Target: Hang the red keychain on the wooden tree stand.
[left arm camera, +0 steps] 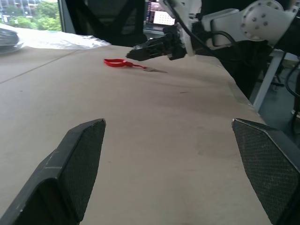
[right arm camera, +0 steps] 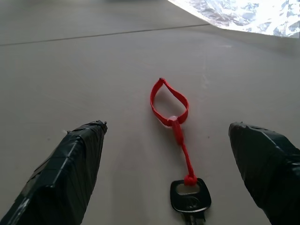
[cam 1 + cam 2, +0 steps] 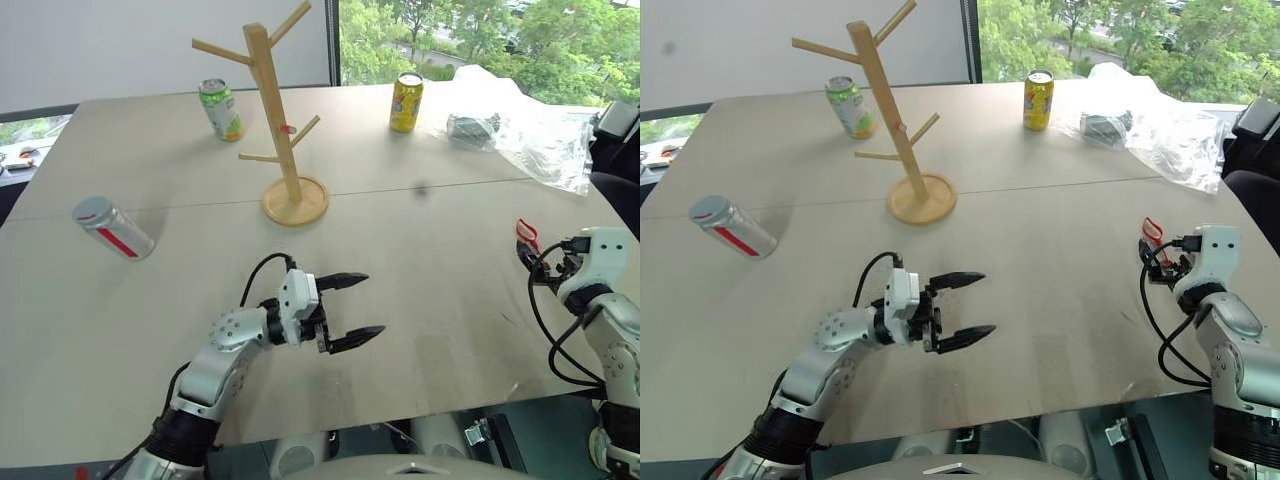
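We start with the table (image 3: 420,240), a wide pale surface with a seam running across it. On its far right lies a crumpled clear plastic bag (image 3: 530,135). The wooden tree stand (image 3: 280,120) rises upright near the middle of the far half, on a round disc base, its angled pegs bare; a small red dot sits on its post. A green can (image 3: 220,108) stands behind it to the left, a yellow can (image 3: 406,101) behind it to the right, and a silver can with a red stripe (image 3: 113,228) stands upright at the left.

Our left end effector (image 3: 350,310) hovers over the near middle of the table with its fingers spread wide and nothing between them. Our right end effector (image 2: 168,164) sits low at the table's right edge, also spread wide and empty.

The red keychain (image 2: 174,117) lies flat on the table between the right fingers (image 2: 70,168), loop pointing away and dark key (image 2: 190,194) nearest the wrist, well apart from the stand.

We judge this the approach to the pick. The strap is thin and probably lies flush, though the view leaves that unsure. Next, we should lower and close on the strap near its knot.
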Robot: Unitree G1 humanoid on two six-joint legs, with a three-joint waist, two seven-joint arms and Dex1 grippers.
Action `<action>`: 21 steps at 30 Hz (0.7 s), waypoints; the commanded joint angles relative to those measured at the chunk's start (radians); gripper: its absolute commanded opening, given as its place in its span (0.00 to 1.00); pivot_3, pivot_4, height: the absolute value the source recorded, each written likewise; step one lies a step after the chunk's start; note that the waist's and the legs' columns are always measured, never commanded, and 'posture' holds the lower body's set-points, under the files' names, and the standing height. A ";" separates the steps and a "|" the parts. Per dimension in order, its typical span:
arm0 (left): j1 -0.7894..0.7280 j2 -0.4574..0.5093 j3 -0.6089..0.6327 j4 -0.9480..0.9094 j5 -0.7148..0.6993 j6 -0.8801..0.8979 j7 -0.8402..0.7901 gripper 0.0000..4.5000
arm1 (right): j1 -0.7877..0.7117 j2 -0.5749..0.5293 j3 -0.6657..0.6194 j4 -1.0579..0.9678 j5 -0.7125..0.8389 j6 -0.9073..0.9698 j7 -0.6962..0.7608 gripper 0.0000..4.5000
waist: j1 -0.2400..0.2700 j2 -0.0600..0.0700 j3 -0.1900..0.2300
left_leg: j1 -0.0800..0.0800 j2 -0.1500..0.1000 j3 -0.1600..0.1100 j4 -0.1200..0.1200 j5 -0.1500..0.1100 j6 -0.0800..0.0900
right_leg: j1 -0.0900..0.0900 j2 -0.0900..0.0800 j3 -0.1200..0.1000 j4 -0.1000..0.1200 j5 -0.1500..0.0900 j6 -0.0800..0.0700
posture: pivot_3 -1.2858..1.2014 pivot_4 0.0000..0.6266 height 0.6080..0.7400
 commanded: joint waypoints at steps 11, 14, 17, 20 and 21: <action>-0.002 -0.039 -0.011 0.015 0.054 -0.058 -0.006 0.99 | -0.163 -0.079 0.022 0.437 -0.106 -0.280 0.190 1.00 | -0.002 0.000 0.000 | 0.000 0.000 0.000 0.000 0.000 0.000 | 0.000 0.000 0.000 0.000 0.000 0.000 | 0.52 0.24 1.00; -0.005 -0.042 -0.009 0.008 0.058 -0.051 0.002 0.99 | -0.190 -0.074 0.040 0.470 -0.123 -0.306 0.212 1.00 | -0.003 0.000 0.000 | 0.000 0.000 0.000 0.000 0.000 0.000 | 0.000 0.000 0.000 0.000 0.000 0.000 | 0.52 0.24 1.00; -0.005 -0.047 -0.009 -0.004 0.062 -0.048 0.017 0.99 | -0.191 -0.067 0.071 0.469 -0.147 -0.326 0.227 1.00 | -0.003 0.000 0.000 | 0.000 0.000 0.000 0.000 0.000 0.000 | 0.000 0.001 0.000 0.000 0.001 -0.001 | 0.52 0.24 1.00; -0.004 -0.050 -0.007 -0.013 0.065 -0.044 0.030 0.99 | -0.185 -0.064 0.100 0.463 -0.168 -0.333 0.234 1.00 | -0.004 0.000 0.000 | 0.000 0.000 0.000 0.000 0.000 0.000 | 0.000 0.001 0.000 0.000 0.001 -0.001 | 0.52 0.24 1.00; -0.004 -0.050 -0.007 -0.015 0.065 -0.042 0.033 0.99 | -0.184 -0.064 0.106 0.465 -0.173 -0.336 0.236 1.00 | -0.004 0.000 0.000 | 0.000 0.000 0.000 0.000 0.000 0.000 | 0.000 0.001 0.000 0.000 0.001 -0.001 | 0.52 0.24 1.00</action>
